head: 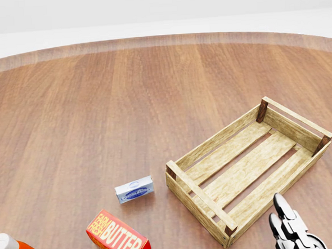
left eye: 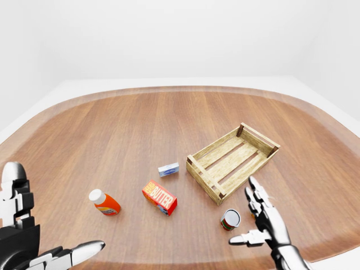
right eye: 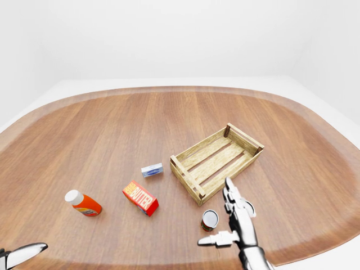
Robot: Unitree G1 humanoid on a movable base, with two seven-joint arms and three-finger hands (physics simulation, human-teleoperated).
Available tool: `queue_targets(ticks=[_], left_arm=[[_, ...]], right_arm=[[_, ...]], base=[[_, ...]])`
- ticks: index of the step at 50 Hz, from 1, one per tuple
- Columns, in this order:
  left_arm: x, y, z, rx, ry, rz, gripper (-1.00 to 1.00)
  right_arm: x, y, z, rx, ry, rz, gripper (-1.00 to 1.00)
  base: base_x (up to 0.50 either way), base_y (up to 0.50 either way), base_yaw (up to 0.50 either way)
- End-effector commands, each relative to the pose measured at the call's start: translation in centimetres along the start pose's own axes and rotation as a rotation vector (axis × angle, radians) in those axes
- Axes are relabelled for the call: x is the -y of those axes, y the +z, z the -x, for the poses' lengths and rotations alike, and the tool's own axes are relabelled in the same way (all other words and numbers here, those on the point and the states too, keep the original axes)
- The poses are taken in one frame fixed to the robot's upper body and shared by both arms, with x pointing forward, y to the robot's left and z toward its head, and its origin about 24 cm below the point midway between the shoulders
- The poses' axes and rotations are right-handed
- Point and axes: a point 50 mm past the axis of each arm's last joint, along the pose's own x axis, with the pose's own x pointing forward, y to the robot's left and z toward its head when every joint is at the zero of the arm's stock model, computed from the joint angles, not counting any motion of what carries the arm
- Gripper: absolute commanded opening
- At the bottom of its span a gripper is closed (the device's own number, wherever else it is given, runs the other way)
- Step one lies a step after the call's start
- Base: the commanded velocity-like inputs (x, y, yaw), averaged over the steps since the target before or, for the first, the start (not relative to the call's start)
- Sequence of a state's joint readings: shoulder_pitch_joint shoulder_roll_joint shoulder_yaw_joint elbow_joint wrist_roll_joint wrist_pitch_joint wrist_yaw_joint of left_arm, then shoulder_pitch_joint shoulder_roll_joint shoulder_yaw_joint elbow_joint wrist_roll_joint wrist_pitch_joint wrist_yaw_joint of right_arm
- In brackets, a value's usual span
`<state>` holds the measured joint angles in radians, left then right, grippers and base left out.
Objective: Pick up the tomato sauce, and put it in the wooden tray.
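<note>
The tomato sauce is a small red-labelled can point(left eye: 230, 219) standing upright on the wooden table below the tray in the left-eye view. The wooden tray point(left eye: 203, 179), a slatted crate, lies empty right of centre. My right hand point(left eye: 245, 216) is open just right of the can, thumb pointing left below it and fingers point(left eye: 256, 194) raised beside it, without touching it. In the head view only the fingers point(head: 288, 221) show, at the bottom right under the tray point(head: 198, 191). At the bottom left, far from the can, my left hand point(left eye: 50, 225) is open and holds nothing.
An orange bottle with a white cap point(left eye: 104, 203) lies at the left. A red butter box point(left eye: 160, 197) and a small blue-and-white box point(left eye: 168, 169) lie between the bottle and the tray. The table's rounded edge point(left eye: 332, 247) runs close behind my right hand.
</note>
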<state>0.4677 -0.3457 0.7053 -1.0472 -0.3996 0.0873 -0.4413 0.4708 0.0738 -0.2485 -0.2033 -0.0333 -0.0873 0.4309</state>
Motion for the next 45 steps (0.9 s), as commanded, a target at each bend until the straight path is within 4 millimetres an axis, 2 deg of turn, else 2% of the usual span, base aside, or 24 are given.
queue_targets(ticks=[1, 45], left_arm=[[0.0, 0.0, 0.0, 0.005, -0.003, -0.006, 1.00], [0.0, 0.0, 0.1, -0.008, 0.000, 0.005, 1.00]], right_arm=[[0.0, -0.4, -0.2, -0.020, -0.004, 0.005, 1.00], [0.1, -1.9, -1.3, -0.086, -0.028, 0.031, 1.00]], base=[[0.00, 0.00, 0.00], [0.00, 0.00, 0.00]])
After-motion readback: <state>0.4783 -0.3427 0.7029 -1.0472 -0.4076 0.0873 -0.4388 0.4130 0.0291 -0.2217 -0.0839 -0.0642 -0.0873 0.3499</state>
